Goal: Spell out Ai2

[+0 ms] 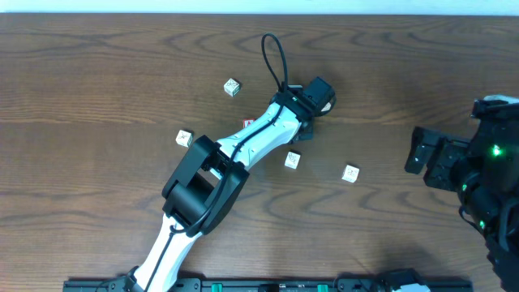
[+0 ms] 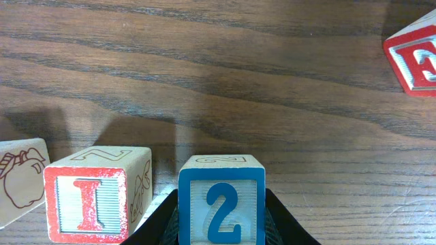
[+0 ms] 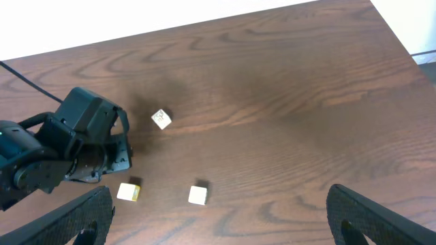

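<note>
In the left wrist view the blue "2" cube [image 2: 221, 197] sits between my left gripper's [image 2: 222, 221] black jaws, which are shut on its sides. It is level with the red-framed "I" cube [image 2: 88, 204] just to its left, with a small gap between them. A cube with an apple drawing [image 2: 20, 180] stands left of the "I"; its letter face is hidden. A red "A" face shows beside the left arm in the overhead view. In the overhead view the left gripper [image 1: 306, 130] covers the "2" and "I" cubes. My right gripper [image 3: 221, 221] is wide open and empty, at the table's right side [image 1: 422, 150].
A red-framed cube [image 2: 415, 58] lies far right of the left gripper, its letter cut off. Pale cubes are scattered around the left arm [image 1: 232, 87], [image 1: 184, 138], [image 1: 292, 161], [image 1: 350, 173]. The left arm [image 1: 243, 146] crosses the middle of the table.
</note>
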### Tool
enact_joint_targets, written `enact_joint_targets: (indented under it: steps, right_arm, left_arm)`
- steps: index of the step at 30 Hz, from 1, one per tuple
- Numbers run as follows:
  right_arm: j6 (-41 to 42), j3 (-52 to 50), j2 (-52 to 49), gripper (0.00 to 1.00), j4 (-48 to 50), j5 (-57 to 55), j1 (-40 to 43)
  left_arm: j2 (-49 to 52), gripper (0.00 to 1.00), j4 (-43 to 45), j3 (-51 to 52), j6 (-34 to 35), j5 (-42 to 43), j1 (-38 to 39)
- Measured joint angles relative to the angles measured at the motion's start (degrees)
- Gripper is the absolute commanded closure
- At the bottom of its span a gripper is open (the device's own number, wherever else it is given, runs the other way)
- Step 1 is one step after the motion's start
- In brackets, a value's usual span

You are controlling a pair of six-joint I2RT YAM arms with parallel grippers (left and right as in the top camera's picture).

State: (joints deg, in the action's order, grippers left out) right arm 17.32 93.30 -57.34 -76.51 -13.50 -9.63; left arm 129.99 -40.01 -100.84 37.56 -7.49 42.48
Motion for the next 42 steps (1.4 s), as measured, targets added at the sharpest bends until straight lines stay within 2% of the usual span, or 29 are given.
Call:
enact_joint_targets:
  steps: [7,10,35,42]
  right_arm:
    - [0.0,0.0,0.0,0.01,0.0,0.0,0.0]
    - [0.0,0.0,0.0,0.01,0.0,0.0,0.0]
    - [0.0,0.0,0.0,0.01,0.1,0.0,0.0]
    - [0.0,0.0,-0.3,0.01,0.1,0.0,0.0]
  left_arm:
    - [0.0,0.71,0.6,0.0,0.0,0.0,-0.1]
    - [0.0,0.60,0.7,0.0,0.1,0.0,-0.1]
    - [0.0,0.59,3.8,0.0,-0.1,-3.3,-1.7]
    - [0.0,0.55,6.5,0.0,-3.6,-3.3,-1.7]
